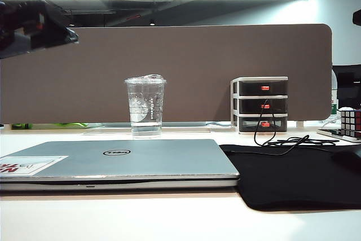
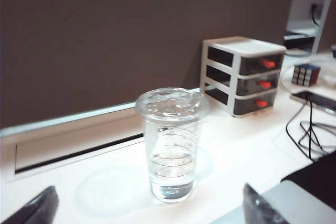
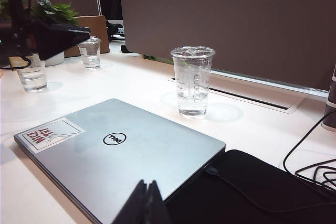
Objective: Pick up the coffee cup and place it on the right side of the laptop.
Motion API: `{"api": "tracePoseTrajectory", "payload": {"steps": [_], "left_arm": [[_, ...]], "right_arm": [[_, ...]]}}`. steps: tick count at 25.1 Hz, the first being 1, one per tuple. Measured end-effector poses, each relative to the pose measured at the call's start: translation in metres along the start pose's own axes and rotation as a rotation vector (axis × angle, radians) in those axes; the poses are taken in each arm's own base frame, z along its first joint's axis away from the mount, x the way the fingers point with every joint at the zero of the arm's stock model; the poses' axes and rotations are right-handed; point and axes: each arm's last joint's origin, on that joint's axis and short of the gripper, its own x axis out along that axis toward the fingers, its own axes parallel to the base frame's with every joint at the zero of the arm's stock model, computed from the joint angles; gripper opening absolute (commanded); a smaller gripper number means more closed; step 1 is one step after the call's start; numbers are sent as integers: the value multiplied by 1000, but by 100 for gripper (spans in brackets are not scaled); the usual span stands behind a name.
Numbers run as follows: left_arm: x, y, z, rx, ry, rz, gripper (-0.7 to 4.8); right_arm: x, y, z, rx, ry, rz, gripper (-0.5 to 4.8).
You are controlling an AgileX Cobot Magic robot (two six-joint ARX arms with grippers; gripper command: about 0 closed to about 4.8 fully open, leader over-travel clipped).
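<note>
Coffee cup (image 1: 145,107) upright on white table (image 1: 169,218), behind closed laptop (image 1: 121,162), lidded, little liquid inside. Left gripper (image 2: 149,205) released, fingers spread wide, left of cup, not touching. Right gripper (image 3: 146,203) clenched, fingertips together, off to the right of laptop

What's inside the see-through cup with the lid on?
The coffee cup holds a little clear liquid, like water, low at the bottom. The rest looks empty. A clear lid covers the top. The left gripper, jaws open, is near it.
</note>
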Motion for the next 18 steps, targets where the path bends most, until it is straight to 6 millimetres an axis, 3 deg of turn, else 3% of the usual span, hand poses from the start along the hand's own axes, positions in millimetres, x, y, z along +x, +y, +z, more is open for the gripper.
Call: {"api": "tracePoseTrajectory", "payload": {"steps": [8,12,18], "left_arm": [[40,16,-20,6,62,-105,479],[77,32,-32,-9,79,-184,479],[109,45,-47,-34,91,-261,479]], "right_arm": [[0,0,0,0,0,0,-1],[0,0,0,0,1,-1,-1],[0,0,0,1,1,0,-1]]}}
